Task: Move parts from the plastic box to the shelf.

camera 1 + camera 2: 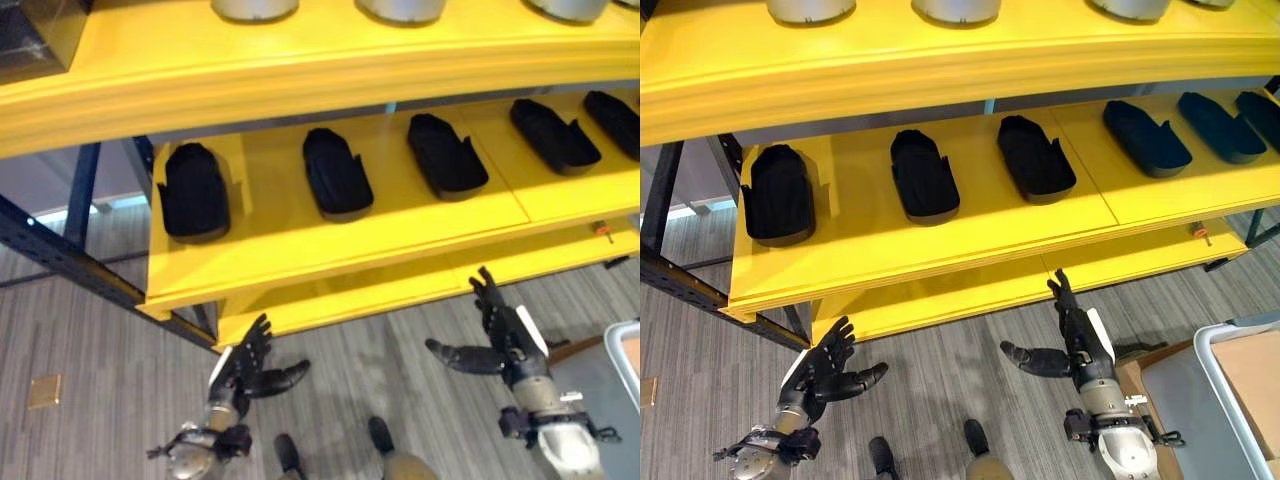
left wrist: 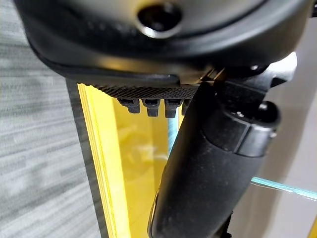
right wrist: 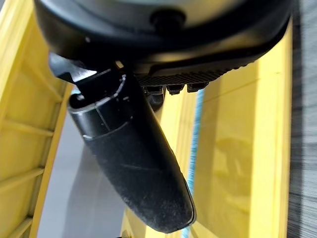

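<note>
Fingers (image 1: 830, 345) on your left hand (image 1: 820, 378) are spread and empty; your right hand (image 1: 1080, 350) is likewise splayed, holding nothing. Both hover over the floor just before the yellow shelf (image 1: 330, 245), where black parts (image 1: 336, 172) lie in a row. Your right eye view shows more of the plastic box (image 1: 1230, 400) beside the right hand.

My two head eyes look down on the yellow shelf (image 1: 300, 260); each wrist camera faces it past my thumb, close up
</note>
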